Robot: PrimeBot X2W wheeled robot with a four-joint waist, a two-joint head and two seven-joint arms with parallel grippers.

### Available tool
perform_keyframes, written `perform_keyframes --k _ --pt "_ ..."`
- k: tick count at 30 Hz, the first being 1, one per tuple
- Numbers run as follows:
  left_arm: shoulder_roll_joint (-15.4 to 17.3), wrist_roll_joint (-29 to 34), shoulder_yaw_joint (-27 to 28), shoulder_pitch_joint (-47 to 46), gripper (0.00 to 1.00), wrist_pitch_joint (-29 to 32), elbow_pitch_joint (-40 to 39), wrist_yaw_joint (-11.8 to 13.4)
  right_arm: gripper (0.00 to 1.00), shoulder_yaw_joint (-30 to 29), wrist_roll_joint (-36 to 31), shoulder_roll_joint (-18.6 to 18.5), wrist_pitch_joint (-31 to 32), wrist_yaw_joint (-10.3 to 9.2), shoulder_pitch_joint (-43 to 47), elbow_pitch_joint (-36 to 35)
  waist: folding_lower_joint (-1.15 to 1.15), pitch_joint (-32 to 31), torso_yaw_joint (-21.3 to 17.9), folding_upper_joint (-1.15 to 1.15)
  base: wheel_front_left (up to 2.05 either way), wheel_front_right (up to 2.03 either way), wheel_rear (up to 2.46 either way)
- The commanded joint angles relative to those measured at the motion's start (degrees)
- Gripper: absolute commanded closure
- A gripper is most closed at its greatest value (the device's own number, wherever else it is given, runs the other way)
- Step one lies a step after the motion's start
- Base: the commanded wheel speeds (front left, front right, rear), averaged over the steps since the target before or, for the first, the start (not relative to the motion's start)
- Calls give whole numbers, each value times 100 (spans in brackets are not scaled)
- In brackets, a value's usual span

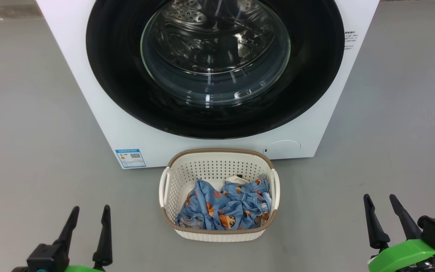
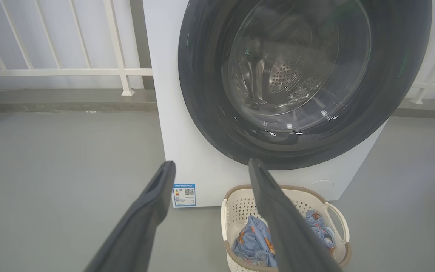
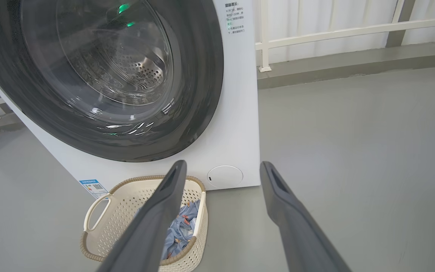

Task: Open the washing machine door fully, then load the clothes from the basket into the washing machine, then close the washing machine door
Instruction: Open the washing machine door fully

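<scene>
The white washing machine (image 1: 100, 113) stands straight ahead with its round black washing machine door (image 1: 119, 75) shut flat against the front; the steel drum shows through the glass. On the floor before it sits the cream basket (image 1: 217, 168) holding the light-blue printed clothes (image 1: 225, 207) and a bit of cream cloth. My left gripper (image 1: 91, 211) is open at the lower left, well short of the basket. At the lower right my right gripper (image 1: 381, 200) is open too. Both are empty. The left wrist view shows the door (image 2: 202, 94) and the basket (image 2: 236, 204); the right wrist view shows the door (image 3: 198, 75) and the basket (image 3: 127, 211).
Grey floor (image 1: 32, 113) spreads to both sides of the machine. A white railing (image 2: 62, 71) on a low grey kerb runs behind it. A blue label sticker (image 1: 130, 158) and a round flap (image 1: 283, 147) sit low on the machine's front.
</scene>
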Motion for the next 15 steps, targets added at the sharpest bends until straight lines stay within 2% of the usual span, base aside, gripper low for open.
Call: perform_keyframes --k 1,6,15 --pt "93 -32 170 -177 0 -38 -127 -13 0 103 -88 -68 -70 9 -45 -142 0 -8 0 0 67 67 -134" --pt "86 -55 172 -156 0 -38 -131 -13 0 78 -85 -65 -70 9 -31 -151 0 -36 3 0 91 91 -181" --pt "89 -103 167 -143 0 -38 -136 -13 0 101 -99 -25 -70 9 -15 -172 0 -36 12 0 122 122 -244"
